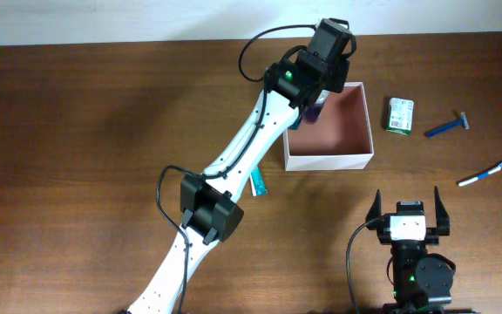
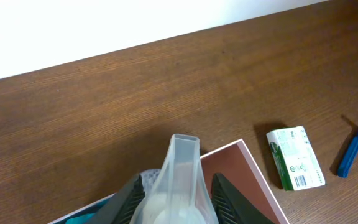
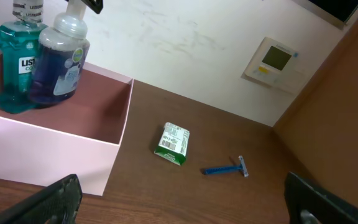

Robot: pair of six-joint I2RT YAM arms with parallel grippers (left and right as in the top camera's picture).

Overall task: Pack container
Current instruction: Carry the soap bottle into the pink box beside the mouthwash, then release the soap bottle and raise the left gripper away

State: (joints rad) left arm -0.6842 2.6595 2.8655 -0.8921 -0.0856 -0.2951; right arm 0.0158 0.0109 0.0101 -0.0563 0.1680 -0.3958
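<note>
Obs.: The container [image 1: 329,161] sits on the surface [image 1: 103,131] with its reddish floor mostly bare. The left pincer [image 2: 179,182] is over the container's far-left corner. It is opening around the translucent head of the blue bottle [image 3: 58,62], with a black finger close against each side of the neck. The right wrist view shows this bottle upright inside the container, touching or just beside the teal mouthwash [image 3: 18,62]. I cannot tell whether its base is fully down on the floor. The right pincer [image 1: 408,199] is released and empty, parked well in front of the container.

Step in hand (my judgement): placing the blue bottle.

Notes for doing it well:
- Confirm the base is flat on the container floor before letting go.
- Part the fingers only slightly. A wide opening near the mouthwash could knock it over.
- Withdraw straight up, since any sideways drag on the tall head could tip both bottles.
- Stay off the container's thin far wall, which looks easy to shift.

Outside the container, beyond its right wall, lie the packet [image 1: 399,115], the razor [image 1: 447,127] and the toothbrush [image 1: 492,171].
</note>
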